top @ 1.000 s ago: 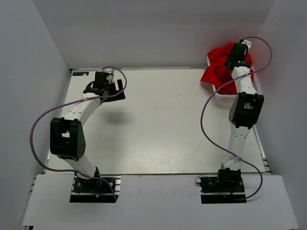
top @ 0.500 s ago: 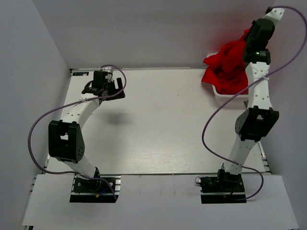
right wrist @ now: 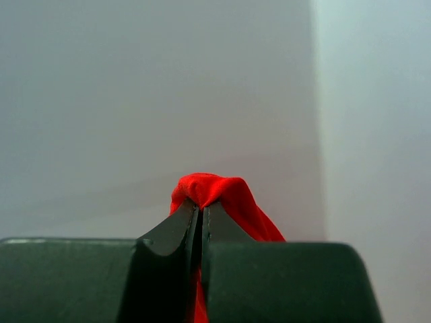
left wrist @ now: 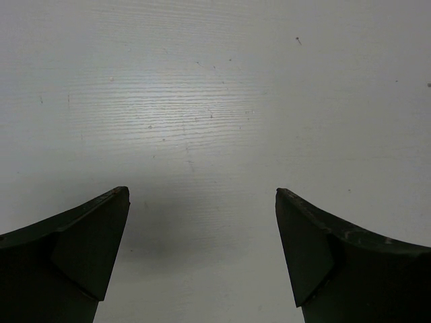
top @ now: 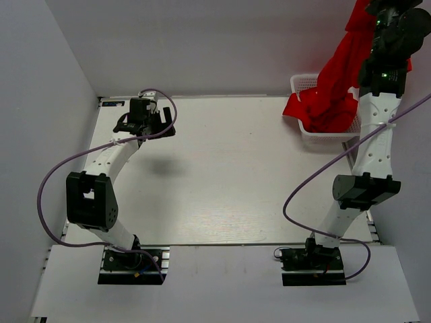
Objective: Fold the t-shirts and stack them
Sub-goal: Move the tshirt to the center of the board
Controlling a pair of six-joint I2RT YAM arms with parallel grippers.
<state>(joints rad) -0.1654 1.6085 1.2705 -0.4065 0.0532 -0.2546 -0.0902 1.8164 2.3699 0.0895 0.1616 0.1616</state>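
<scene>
My right gripper (right wrist: 202, 205) is shut on a bunched fold of a red t-shirt (right wrist: 214, 188). In the top view this arm is raised high at the back right, and the held t-shirt (top: 339, 62) hangs from it as a long strip down to the white basket (top: 301, 83). More red t-shirts (top: 316, 113) are heaped in that basket, some spilling over its left rim. My left gripper (top: 147, 128) hovers over the far left of the table, open, with nothing between its fingers (left wrist: 94, 235).
The white table (top: 222, 175) lies between the two arms. Grey walls close in on the back and both sides. The basket stands at the back right corner. Purple cables loop beside each arm.
The right arm has risen from down in the basket to high above it, drawing one t-shirt up out of the heap. The left arm has barely moved.
</scene>
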